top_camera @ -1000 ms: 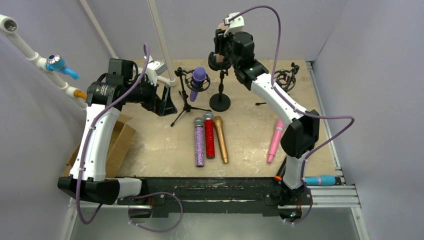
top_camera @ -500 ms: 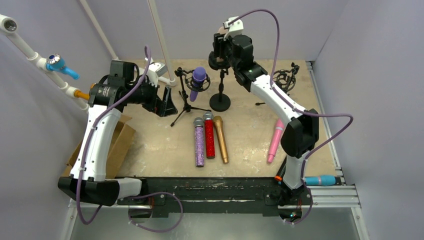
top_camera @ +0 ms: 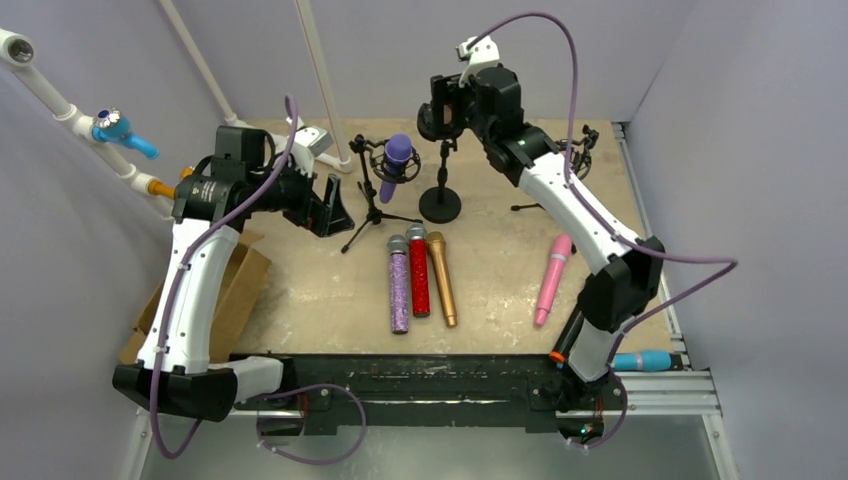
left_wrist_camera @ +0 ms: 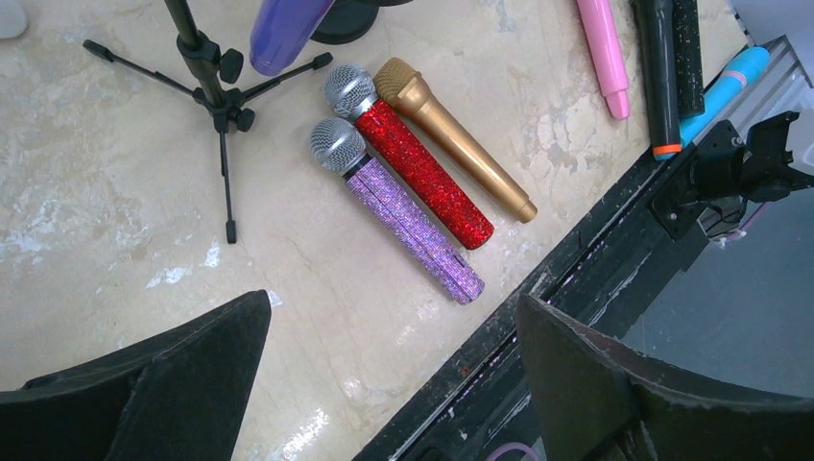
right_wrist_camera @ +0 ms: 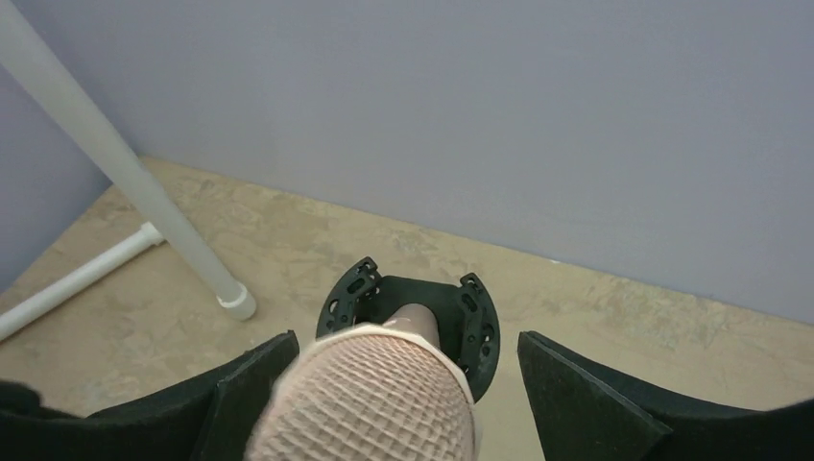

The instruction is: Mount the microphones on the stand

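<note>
- From the overhead camera, I see the left gripper (top_camera: 331, 206) hanging over the table (top_camera: 320, 280) just left of the tripod stand (top_camera: 372, 205). I cannot judge its jaws from here.
- That stand's cradle holds the plain purple microphone (top_camera: 396, 160), tilted.
- The right gripper (top_camera: 441, 108) sits above the top of the round-base stand (top_camera: 440, 200); its jaws are hidden from this angle.
- The glittery purple microphone (top_camera: 398, 285), glittery red microphone (top_camera: 418, 272) and gold microphone (top_camera: 442, 278) lie side by side mid-table. The pink microphone (top_camera: 552, 280) lies well to their right, and the blue microphone (top_camera: 640, 360) rests on the near rail.
- On the left wrist camera, both fingers (left_wrist_camera: 173, 384) stand wide apart with nothing between them. The three glittery and gold microphones touch one another below, heads towards the tripod.
- A black microphone (left_wrist_camera: 658, 77) lies between the pink and blue ones.
- On the right wrist camera, the jaws are spread wide. The peach microphone (right_wrist_camera: 370, 403) stands between them, its head close against the left-hand finger (right_wrist_camera: 250, 394) and well clear of the other.
- Its handle runs down into the black clip (right_wrist_camera: 475, 327) beneath.
</note>
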